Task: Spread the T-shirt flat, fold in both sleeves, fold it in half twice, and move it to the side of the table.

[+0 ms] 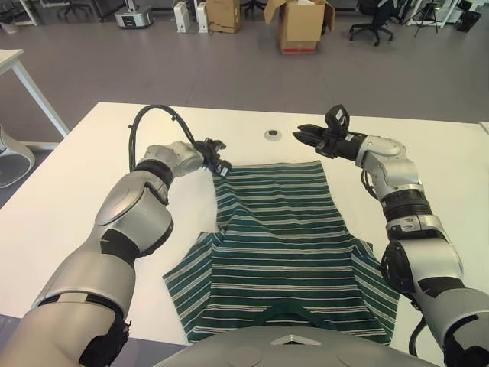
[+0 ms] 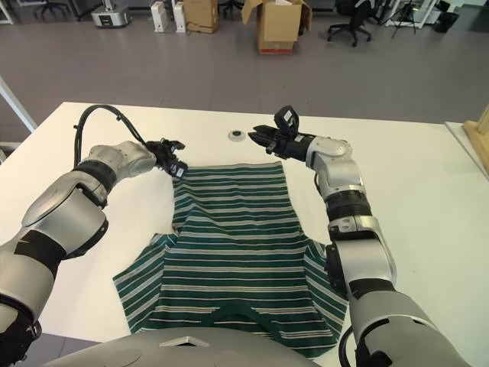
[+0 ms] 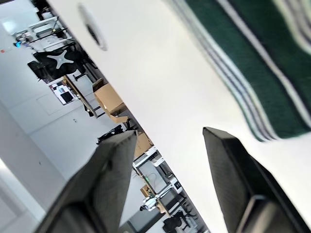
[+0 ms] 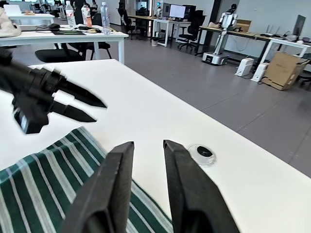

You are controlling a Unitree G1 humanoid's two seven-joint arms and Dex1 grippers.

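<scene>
A green T-shirt [image 1: 279, 248] with white stripes lies spread on the white table [image 1: 76, 191], collar at the near edge and hem at the far side. Both sleeves stick out to the sides. My left gripper [image 1: 220, 159] sits at the hem's far left corner, open, with nothing between its fingers; in the left wrist view the gripper [image 3: 167, 133] hangs over bare table beside the shirt corner [image 3: 262, 73]. My right gripper [image 1: 302, 134] hovers just beyond the hem's far right corner, open and empty. The right wrist view has its fingers [image 4: 116, 189] above the hem [image 4: 43, 189].
A small round grommet [image 1: 273, 134] is set in the table beyond the hem, between the two grippers. Bare table lies on both sides of the shirt. Cardboard boxes [image 1: 298, 23] and an office chair [image 1: 374, 19] stand on the floor beyond the far edge.
</scene>
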